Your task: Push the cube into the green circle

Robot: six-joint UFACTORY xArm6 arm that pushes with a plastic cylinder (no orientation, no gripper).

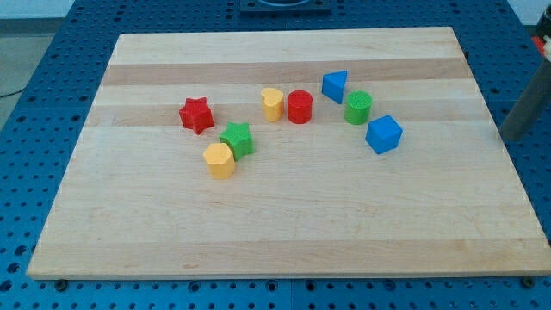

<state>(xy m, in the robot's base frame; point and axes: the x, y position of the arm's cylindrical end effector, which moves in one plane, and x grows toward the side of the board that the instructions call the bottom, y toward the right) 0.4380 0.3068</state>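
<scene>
The blue cube (384,134) lies on the right part of the wooden board (284,232). The green circle, a round green block (358,108), stands just up and left of it, close to the cube but apart from it. My tip (514,136) is the blurred lower end of a dark rod at the view's right edge. It sits just past the board's right edge, far to the right of the blue cube and at about the cube's height in the view.
A blue triangular block (335,85) lies up and left of the green circle. A red cylinder (300,107) and a yellow block (273,103) stand side by side at centre. A red star (196,114), a green star (237,139) and a second yellow block (219,160) lie to the left.
</scene>
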